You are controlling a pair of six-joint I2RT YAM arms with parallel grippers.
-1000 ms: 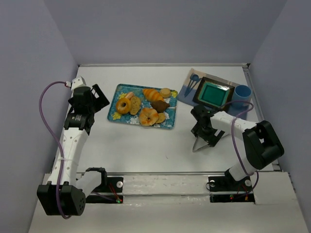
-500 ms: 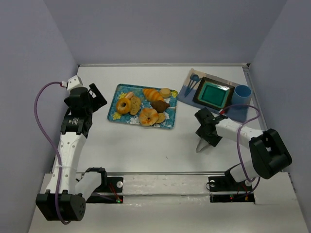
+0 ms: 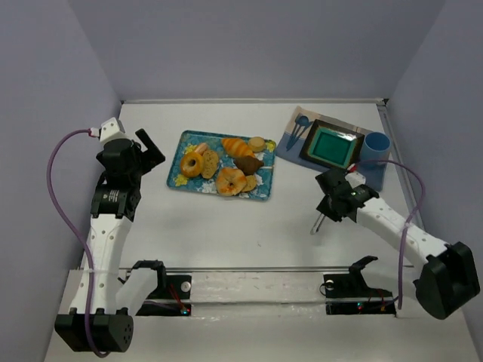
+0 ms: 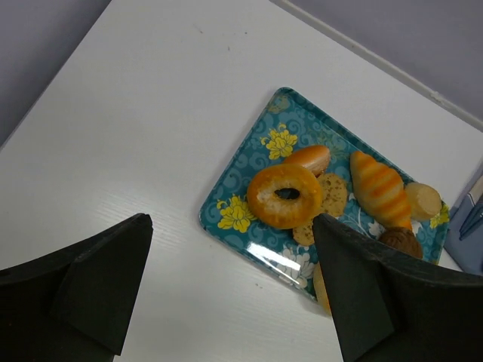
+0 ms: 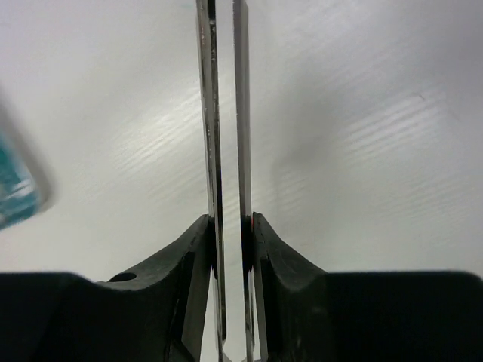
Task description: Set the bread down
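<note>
White bench (image 3: pixel 226 226), grey walls (image 3: pixel 249 45). Overhead: bread (image 3: pixel 230 181) on tray (image 3: pixel 176 178); left wrist view nearly hides it. Left fingers (image 4: pixel 98 286) wide, empty; right fingers (image 5: pixel 192 286) pinch tongs (image 5: pixel 241 113) closed.

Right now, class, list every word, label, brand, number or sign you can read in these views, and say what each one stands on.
None: no readable text shows in any view.
The tray: only a yellow flower pattern on teal, no lettering.
The metal tongs: bare, no stamp visible.
</note>
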